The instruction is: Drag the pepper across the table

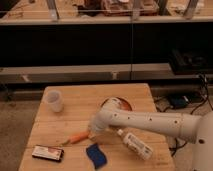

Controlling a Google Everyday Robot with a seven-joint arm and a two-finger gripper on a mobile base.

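Note:
The pepper (77,138) is a small slender orange tapered vegetable lying on the light wooden table (85,107), left of centre near the front, with its thin stem tip pointing left. My gripper (92,133) is at the end of the white arm (150,122) that reaches in from the right. It sits low over the table at the pepper's right end, touching or almost touching it. The arm's wrist hides the fingers.
A translucent cup (54,100) stands at the back left. An orange bowl (120,105) sits behind the arm. A dark flat packet (48,153) lies at the front left, a blue sponge (95,155) at the front centre, and a white bottle (136,145) lies at the front right.

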